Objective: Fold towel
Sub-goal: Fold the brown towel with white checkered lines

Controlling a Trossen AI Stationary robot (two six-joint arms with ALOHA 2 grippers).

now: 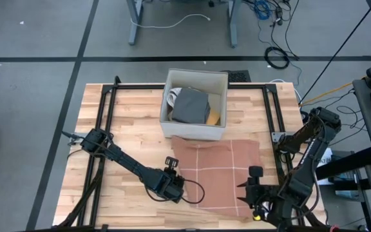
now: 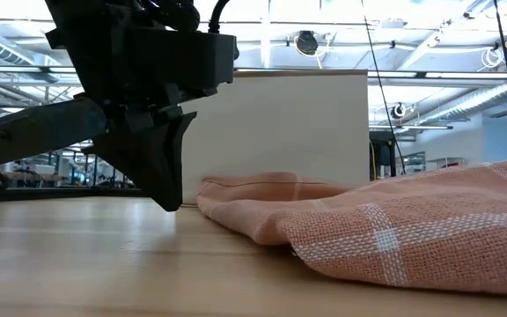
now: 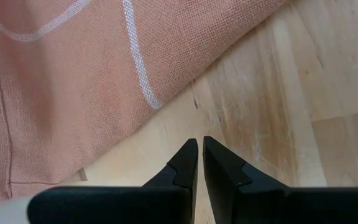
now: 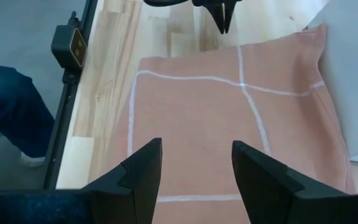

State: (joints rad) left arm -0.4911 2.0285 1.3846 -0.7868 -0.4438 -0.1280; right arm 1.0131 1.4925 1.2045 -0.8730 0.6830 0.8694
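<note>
Left gripper: fingers pressed together with nothing between them, tips aimed at bare wood just beside the towel's left edge; in the left wrist view only a hairline gap between the two dark fingers, no cloth caught.
Right gripper: fingers partly open, empty, hovering at the towel's near right corner; in the right wrist view the cloth lies beyond the open fingers, not between them.
Towel: salmon-pink weave with a pale grid of stripes, spread over the table around 5 o'clock from centre, far edge against the front wall of the white box.
Towel's lie: mostly flat in a single layer seen from above; in the low view a soft hump near the box, possibly a bunched or rolled edge, hard to tell from that angle.
White box: open-topped, at 12 o'clock of the towel, holding a grey folded cloth and something yellowish beside it.
Table: pale butcher-block wood, black rail frame round it.
Done so far: towel laid out and both grippers brought to its near side, left at about 8 o'clock of the cloth, right at about 5 o'clock.
Left to do: no fold made yet by the look of it; corners to be pinched, near edge to be lifted and carried over toward the box side, then pressed flat; likely a second fold after.
Bystander: a dark blue trouser leg past the table rail in the right wrist view.
</note>
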